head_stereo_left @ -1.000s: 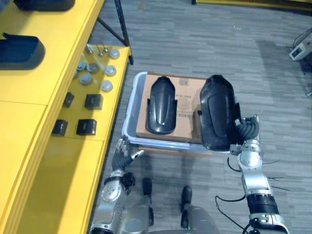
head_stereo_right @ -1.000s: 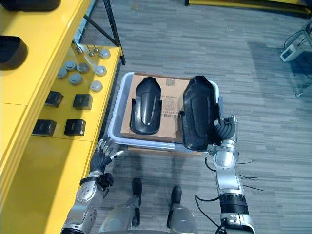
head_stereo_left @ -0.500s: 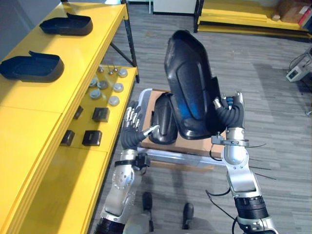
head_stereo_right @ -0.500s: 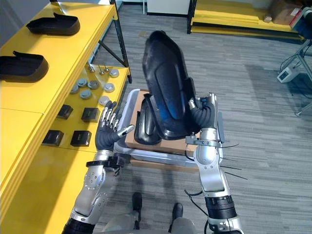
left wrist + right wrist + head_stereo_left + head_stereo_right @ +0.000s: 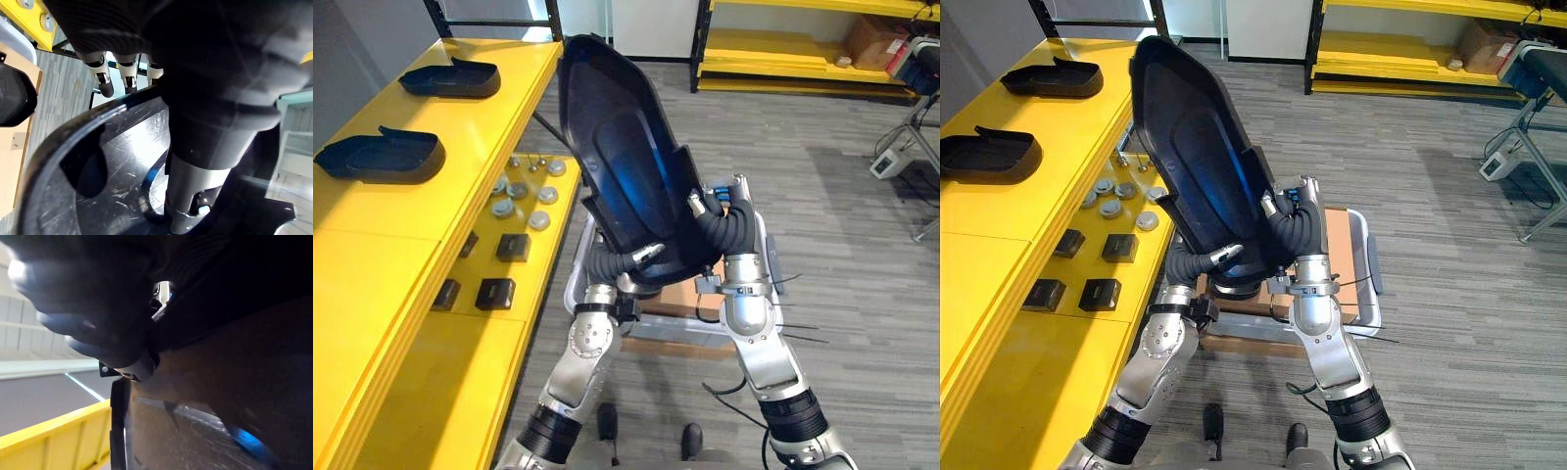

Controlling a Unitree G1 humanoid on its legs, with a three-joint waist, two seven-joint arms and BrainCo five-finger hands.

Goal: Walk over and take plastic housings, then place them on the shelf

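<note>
Holding plastic housing [image 5: 617,147] upright, centre frame.
Left hand [image 5: 617,262] and right hand [image 5: 720,230] both clamped its lower edge.

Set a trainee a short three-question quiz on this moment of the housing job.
1. True or false: the raised housing is gripped by the right hand alone.
2. How many shelf housings lie on the top board of the yellow shelf? A) one B) two C) four
3. Fill in: the grey discs lie on the shelf's ____ board.
Key: 1. False: the left hand grips its lower end too. 2. B. 3. Lower.
</note>
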